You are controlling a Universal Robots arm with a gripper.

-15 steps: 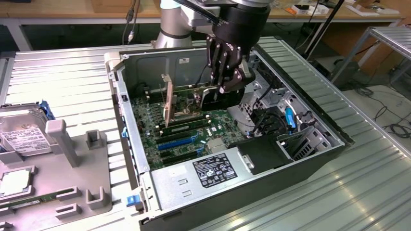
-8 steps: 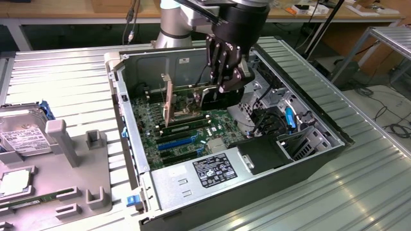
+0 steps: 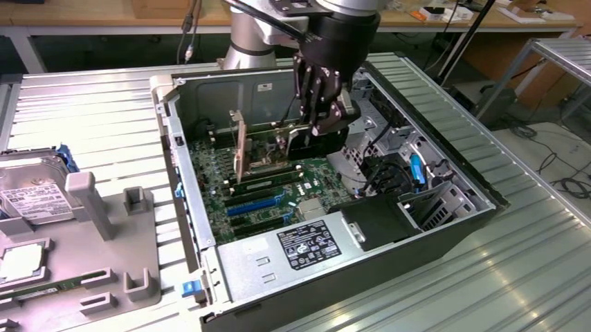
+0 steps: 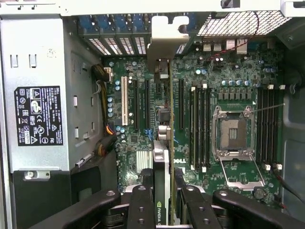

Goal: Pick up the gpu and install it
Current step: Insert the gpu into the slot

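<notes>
End effector (image 3: 319,119): clamping gpu (image 4: 162,167) edge-on over motherboard (image 4: 228,81). Risk: card possibly hanging misaligned; pressing down would be gouging the board or bending the bracket (image 4: 164,38).

The gpu (image 4: 162,181), a thin black card, stands upright on its edge inside the open computer case (image 3: 434,259), over the motherboard (image 4: 228,86) slots, its silvery bracket (image 4: 164,44) toward the exterior view's left.
</notes>
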